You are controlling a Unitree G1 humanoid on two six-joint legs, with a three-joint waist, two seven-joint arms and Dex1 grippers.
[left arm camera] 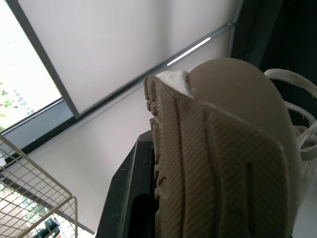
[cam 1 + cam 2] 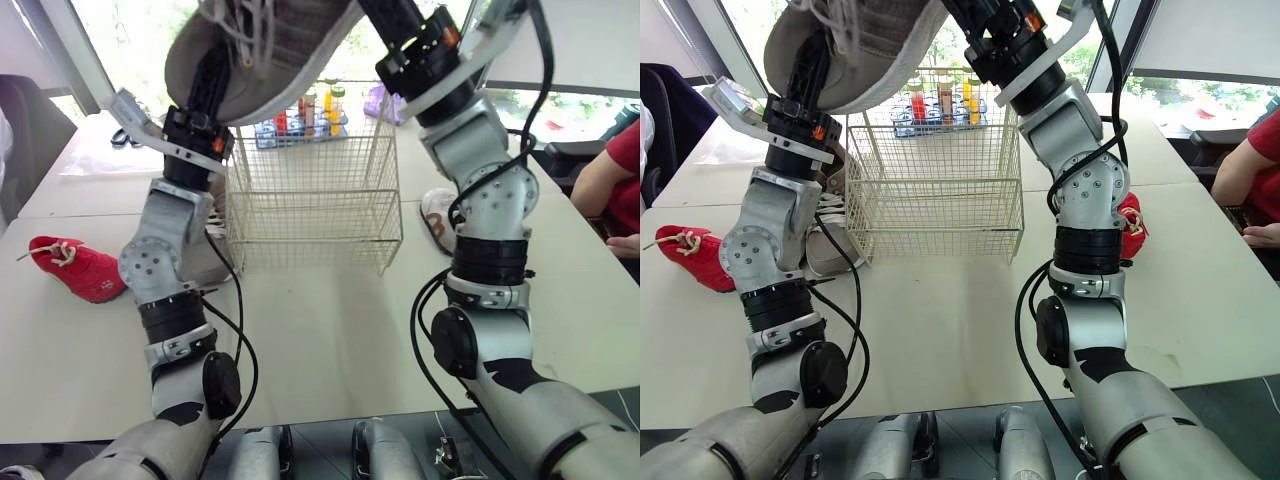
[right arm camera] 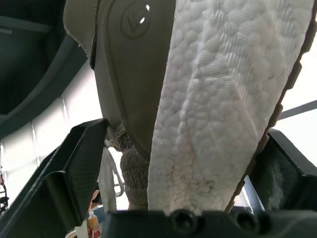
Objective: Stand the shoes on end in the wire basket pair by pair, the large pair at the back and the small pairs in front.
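Note:
A large grey knit shoe [image 2: 270,45] with a white foam sole [image 3: 218,99] hangs tilted above the wire basket [image 2: 315,190], held from one end. My left gripper [image 2: 213,75] is shut on one end, one black finger [image 1: 126,198] lying against the ribbed tan tread. My right gripper [image 2: 388,18] is closing on the other end, the sole between its fingers [image 3: 69,168]. I see nothing inside the basket. A small red shoe [image 2: 75,268] lies on the table at the left. Another grey shoe [image 2: 830,245] rests behind my left arm, beside the basket.
A small white and orange shoe [image 2: 437,218] and a red one [image 2: 1132,222] lie right of the basket, partly behind my right arm. A rack of coloured bottles [image 2: 305,115] stands behind the basket. A person in a red sleeve [image 2: 612,175] sits at the far right.

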